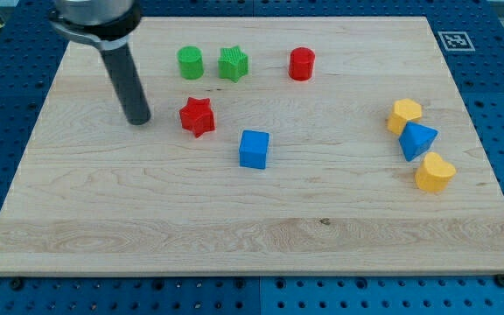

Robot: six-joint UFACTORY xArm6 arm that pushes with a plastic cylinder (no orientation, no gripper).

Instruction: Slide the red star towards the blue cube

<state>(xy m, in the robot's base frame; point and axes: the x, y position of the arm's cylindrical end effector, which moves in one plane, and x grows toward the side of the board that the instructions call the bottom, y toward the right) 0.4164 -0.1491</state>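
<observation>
The red star (197, 115) lies on the wooden board left of centre. The blue cube (254, 149) sits a short way to its lower right, with a small gap between them. My tip (137, 121) rests on the board to the left of the red star, a clear gap apart from it. The rod rises from the tip toward the view's top left.
A green cylinder (190, 62), a green star (233, 64) and a red cylinder (301, 64) stand in a row near the view's top. At the right are a yellow block (404, 115), a blue block (417, 141) and a yellow block (434, 173).
</observation>
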